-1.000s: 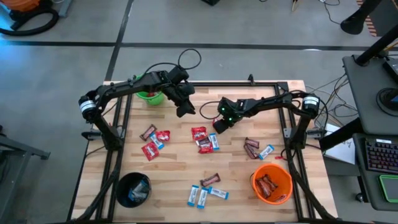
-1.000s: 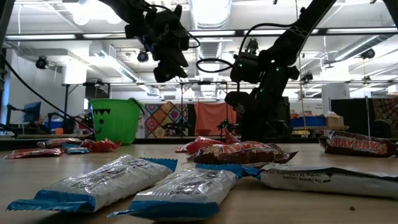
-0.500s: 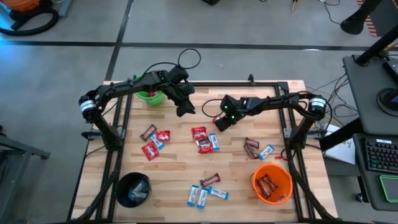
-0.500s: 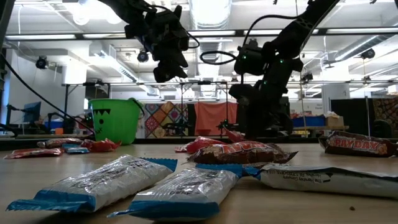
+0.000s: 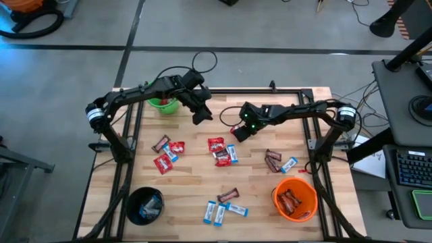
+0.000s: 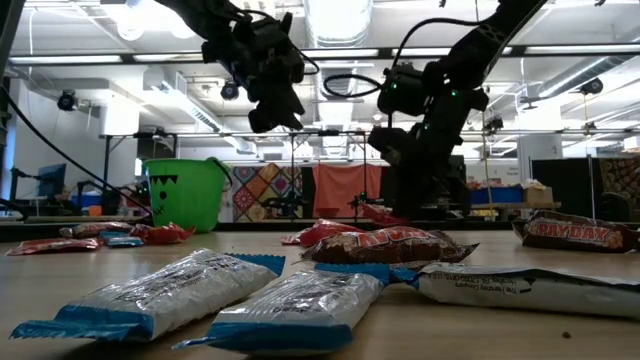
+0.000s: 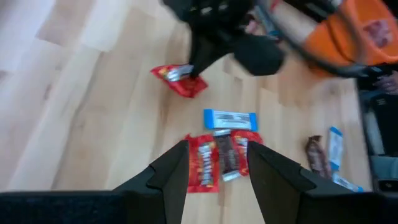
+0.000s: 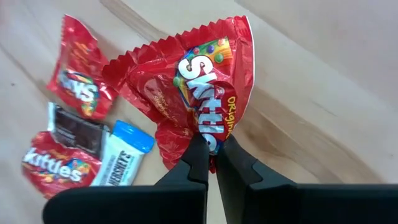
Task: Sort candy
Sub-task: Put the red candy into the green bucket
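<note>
Red packet (image 5: 234, 131), high view, pinched above the wooden desk (image 5: 189, 182) by the right tool (image 5: 236, 132); low view, left tool (image 6: 272, 112) raised, empty; right wrist view, fingers (image 8: 198, 163) clamped on the packet's lower edge.

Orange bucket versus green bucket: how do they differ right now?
The orange bucket sits at the table's near right and holds brown bars; the green bucket sits at the far left, under the left arm, red packets visible inside. Both stand upright on the table.
</note>
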Action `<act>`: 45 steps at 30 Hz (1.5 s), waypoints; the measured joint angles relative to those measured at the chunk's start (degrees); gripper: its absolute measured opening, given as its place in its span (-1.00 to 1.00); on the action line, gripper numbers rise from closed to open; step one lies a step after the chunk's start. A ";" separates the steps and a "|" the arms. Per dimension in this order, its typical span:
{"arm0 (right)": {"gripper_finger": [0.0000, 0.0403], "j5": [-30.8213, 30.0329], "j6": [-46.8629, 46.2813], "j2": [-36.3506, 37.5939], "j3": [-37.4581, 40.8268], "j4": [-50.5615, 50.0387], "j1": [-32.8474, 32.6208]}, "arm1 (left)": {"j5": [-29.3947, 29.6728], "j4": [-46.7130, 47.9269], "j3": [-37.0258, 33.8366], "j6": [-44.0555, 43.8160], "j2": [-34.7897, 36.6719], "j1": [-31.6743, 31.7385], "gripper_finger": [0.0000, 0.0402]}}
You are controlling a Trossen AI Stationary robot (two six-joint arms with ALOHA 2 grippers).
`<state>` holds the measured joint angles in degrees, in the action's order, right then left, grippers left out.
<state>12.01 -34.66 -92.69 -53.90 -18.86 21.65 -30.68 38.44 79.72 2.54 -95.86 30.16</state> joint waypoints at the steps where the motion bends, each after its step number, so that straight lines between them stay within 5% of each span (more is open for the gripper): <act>1: -0.96 -0.02 0.01 0.55 -0.01 -0.15 0.00 | 1.29 -0.04 -0.05 0.01 -0.27 0.14 -0.28; 26: -0.96 -6.21 -1.68 8.36 -2.77 1.40 0.00 | 4.46 -17.99 0.04 -14.92 -9.63 0.03 -0.28; 45: -0.96 -7.76 2.70 7.07 -8.33 -4.83 0.01 | 4.64 -19.00 0.98 -17.24 -9.87 0.01 -0.28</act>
<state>4.25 -31.96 -85.62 -62.23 -23.69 21.66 -26.04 19.44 80.71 -14.70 -105.73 30.17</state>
